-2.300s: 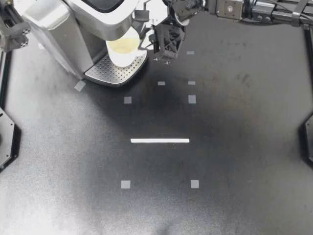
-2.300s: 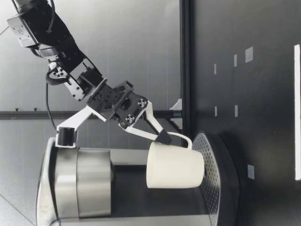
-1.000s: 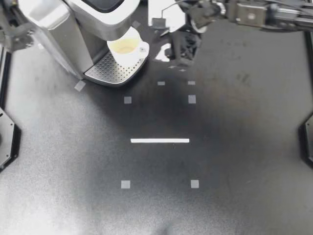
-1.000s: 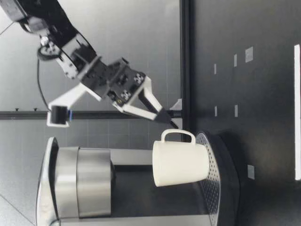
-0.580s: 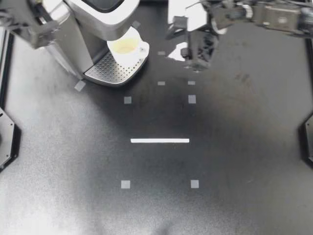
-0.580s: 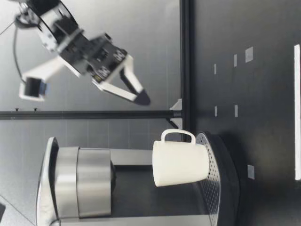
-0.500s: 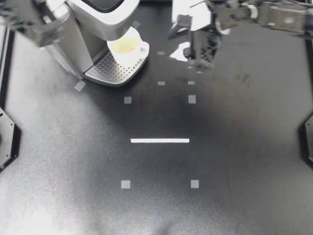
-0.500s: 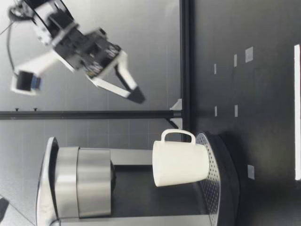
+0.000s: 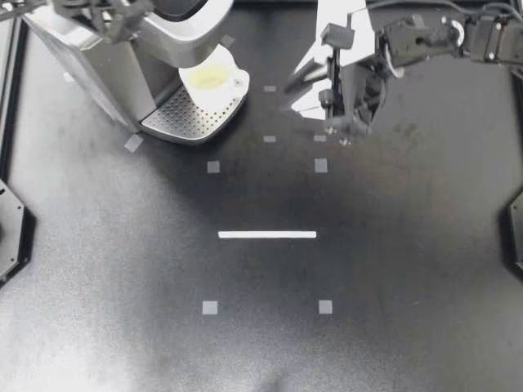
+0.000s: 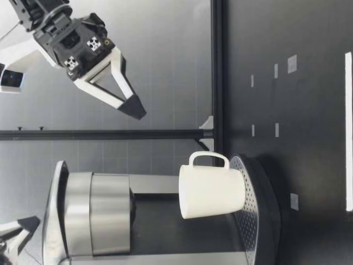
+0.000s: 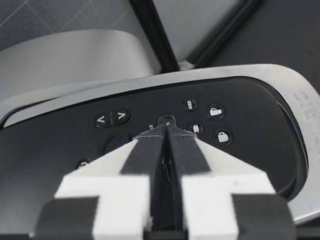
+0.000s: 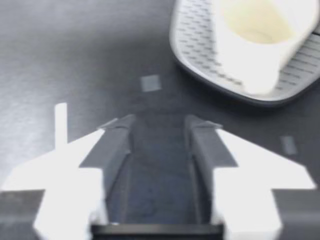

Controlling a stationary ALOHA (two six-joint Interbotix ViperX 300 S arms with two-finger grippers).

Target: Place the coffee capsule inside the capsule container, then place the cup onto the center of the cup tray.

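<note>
The white cup [image 9: 211, 82] stands upright on the coffee machine's perforated cup tray [image 9: 176, 122], under the spout, with its handle toward my right arm. My right gripper [image 9: 339, 124] hangs well off to the cup's right and high above the table, open and holding nothing. The low view shows the right gripper [image 10: 134, 108] raised above the cup [image 10: 212, 190] and the tray [image 10: 256, 212]. From the right wrist, the cup [image 12: 255, 35] sits far ahead of the gripper [image 12: 159, 135]. My left gripper [image 9: 131, 12] is shut over the machine's button panel [image 11: 210, 125]. No capsule shows.
The silver coffee machine [image 9: 106, 61] fills the table's far left corner. Small grey tape squares [image 9: 320, 166] and a white tape strip [image 9: 267, 234] mark the black table. A black frame post [image 10: 217, 72] stands behind the machine.
My right gripper has pulled away from the cup, rising and moving right, and its fingers have widened. My left arm has swung in over the machine's top. The cup has stayed on the tray.
</note>
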